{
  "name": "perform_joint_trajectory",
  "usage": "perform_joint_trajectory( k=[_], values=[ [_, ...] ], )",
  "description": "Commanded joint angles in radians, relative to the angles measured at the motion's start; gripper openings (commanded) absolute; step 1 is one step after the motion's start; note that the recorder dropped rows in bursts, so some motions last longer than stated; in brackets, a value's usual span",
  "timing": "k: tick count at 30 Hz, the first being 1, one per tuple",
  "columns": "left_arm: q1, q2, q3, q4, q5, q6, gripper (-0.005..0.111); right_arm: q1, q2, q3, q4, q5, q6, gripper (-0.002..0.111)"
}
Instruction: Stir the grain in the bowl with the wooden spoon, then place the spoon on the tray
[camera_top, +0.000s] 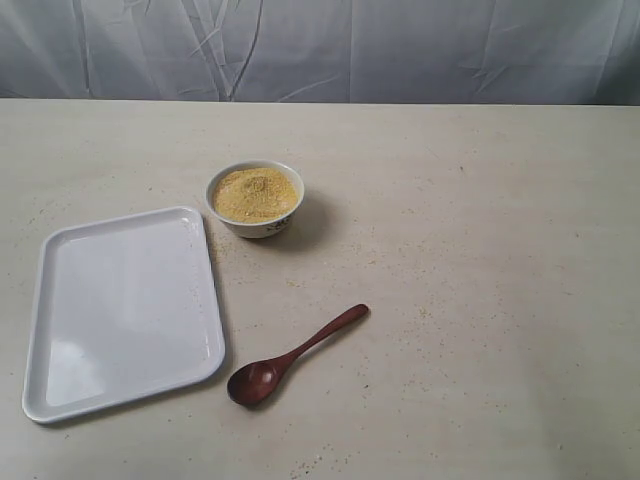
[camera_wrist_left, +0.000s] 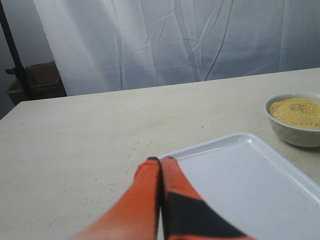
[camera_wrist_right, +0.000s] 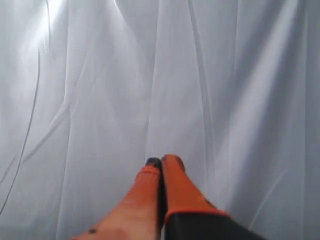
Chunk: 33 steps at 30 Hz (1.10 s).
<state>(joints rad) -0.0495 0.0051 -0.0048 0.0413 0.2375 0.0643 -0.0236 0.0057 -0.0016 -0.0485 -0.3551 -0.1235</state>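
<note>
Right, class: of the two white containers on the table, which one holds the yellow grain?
The small round white ceramic bowl, heaped with fine yellow-tan grain; the flat white rectangular plastic tray beside it holds none.

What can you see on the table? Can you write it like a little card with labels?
bowl: small round white ceramic bowl, upright, beside the tray's far corner
grain: heaped yellow-tan grain in the bowl; specks on the beige table
tray: flat white rectangular plastic tray, no spoon on it
spoon: dark reddish-brown wooden spoon, lying on the table right of the tray
left jaws: shut, empty
right jaws: shut, empty
</note>
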Motion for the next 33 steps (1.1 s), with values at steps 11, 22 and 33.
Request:
perform_joint_trajectory(
  k=[11,22,33],
  values=[
    [-0.006,-0.005,0.005,0.001,0.001,0.0,0.0,-0.006,-0.006,0.002,0.207,-0.421,-0.083,0.0],
    [-0.006,-0.005,0.005,0.001,0.001,0.0,0.0,-0.006,0.369,-0.457,0.241,0.731,0.011,0.0],
    [-0.006,-0.005,0.005,0.001,0.001,0.0,0.0,-0.006,0.863,-0.519,0.302,0.831,0.03,0.0]
  ],
)
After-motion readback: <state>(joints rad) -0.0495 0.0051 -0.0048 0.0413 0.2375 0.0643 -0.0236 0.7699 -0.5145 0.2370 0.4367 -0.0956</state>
